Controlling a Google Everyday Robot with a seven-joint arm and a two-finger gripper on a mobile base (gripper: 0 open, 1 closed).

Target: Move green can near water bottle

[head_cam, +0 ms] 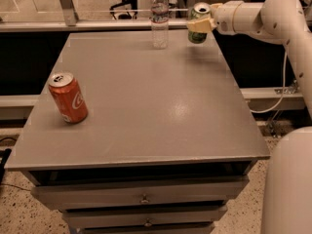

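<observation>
Tool (200,25) clamped on green can (197,36) at far right corner of bench (146,111). Water bottle (159,19) stands upright near the can, not touching.

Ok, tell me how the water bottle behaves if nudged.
The water bottle stands tall and slim, so it likely tips easily. Clear plastic suggests it's light and may slide. The gripper holds the green can beside it, not touching.
</observation>
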